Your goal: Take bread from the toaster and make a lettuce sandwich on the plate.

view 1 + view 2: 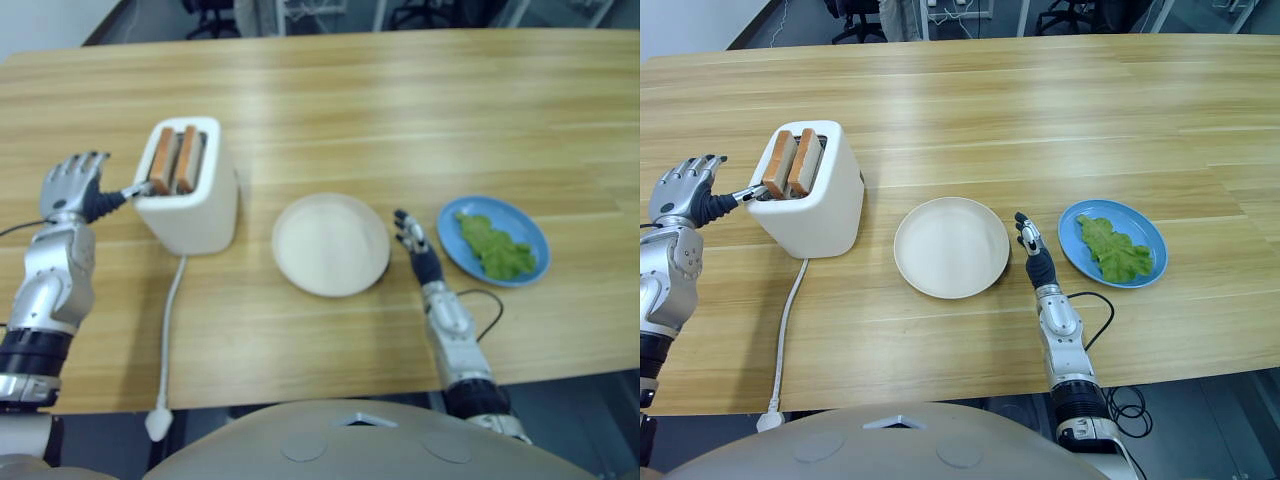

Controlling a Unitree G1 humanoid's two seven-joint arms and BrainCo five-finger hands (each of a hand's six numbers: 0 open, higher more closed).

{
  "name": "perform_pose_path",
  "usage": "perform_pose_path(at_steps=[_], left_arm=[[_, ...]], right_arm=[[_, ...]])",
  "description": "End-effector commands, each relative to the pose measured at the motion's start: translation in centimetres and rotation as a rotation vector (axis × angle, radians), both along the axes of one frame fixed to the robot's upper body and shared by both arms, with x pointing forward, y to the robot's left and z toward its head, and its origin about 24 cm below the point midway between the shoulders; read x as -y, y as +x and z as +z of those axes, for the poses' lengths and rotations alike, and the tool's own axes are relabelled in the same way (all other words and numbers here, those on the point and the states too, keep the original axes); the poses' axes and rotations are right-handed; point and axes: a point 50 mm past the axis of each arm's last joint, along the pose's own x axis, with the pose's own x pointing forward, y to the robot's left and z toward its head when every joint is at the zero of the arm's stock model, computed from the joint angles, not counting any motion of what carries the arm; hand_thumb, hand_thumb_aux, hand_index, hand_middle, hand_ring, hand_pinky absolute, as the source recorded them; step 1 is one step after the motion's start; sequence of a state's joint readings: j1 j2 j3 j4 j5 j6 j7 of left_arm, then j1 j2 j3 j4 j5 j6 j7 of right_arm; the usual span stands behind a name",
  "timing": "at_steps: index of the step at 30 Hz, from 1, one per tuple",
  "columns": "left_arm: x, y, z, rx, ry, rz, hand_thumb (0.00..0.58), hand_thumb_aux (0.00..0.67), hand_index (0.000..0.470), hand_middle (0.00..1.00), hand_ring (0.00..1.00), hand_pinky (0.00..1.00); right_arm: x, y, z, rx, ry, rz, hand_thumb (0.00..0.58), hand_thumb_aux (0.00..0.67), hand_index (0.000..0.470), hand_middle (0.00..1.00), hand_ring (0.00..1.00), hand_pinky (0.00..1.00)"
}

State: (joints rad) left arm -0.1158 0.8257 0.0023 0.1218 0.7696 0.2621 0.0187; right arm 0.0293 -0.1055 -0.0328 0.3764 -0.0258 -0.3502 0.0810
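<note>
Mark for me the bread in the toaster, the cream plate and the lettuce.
bread (780, 163): right eye view, on the top crust of the left slice in the toaster (825, 215).
cream plate (952, 247): right eye view, on its bare middle.
lettuce (1110, 248): right eye view, on the middle of the leaf.

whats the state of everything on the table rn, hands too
toaster, loaded, two bread slices standing in its slots
cream plate, empty
blue plate, holds the lettuce
left hand, open, a fingertip at the toaster's top edge
right hand, open, on the table between the plates
</note>
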Motion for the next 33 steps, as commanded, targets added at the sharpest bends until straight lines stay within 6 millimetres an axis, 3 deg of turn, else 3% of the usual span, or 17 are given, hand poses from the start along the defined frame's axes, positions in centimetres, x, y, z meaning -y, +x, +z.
perform_pose_path(at_steps=[1, 6, 16, 33], left_arm=[[1.3, 0.0, -0.4, -0.009, -0.06, -0.055, 0.0, 0.0, 0.0, 0.0, 0.0, 0.0], [1.8, -0.6, 0.8, 0.017, -0.153, -0.089, 0.0, 0.0, 0.0, 0.0, 0.0, 0.0], [1.6, -1.6, 3.0, 0.062, -0.131, -0.085, 0.0, 0.0, 0.0, 0.0, 0.0, 0.0], [5.4, -0.4, -0.1, -0.022, -0.08, -0.144, 0.0, 0.0, 0.0, 0.0, 0.0, 0.0]], right_arm=[[0.0, -0.2, -0.3, -0.021, -0.005, 0.009, 0.0, 0.0, 0.0, 0.0, 0.0, 0.0], [-0.2, -0.2, -0.4, -0.026, -0.005, 0.012, 0.0, 0.0, 0.0, 0.0, 0.0, 0.0], [-0.2, -0.1, -0.6, -0.038, -0.006, 0.014, 0.0, 0.0, 0.0, 0.0, 0.0, 0.0], [-0.3, -0.3, -0.8, -0.049, -0.01, 0.019, 0.0, 0.0, 0.0, 0.0, 0.0, 0.0]])
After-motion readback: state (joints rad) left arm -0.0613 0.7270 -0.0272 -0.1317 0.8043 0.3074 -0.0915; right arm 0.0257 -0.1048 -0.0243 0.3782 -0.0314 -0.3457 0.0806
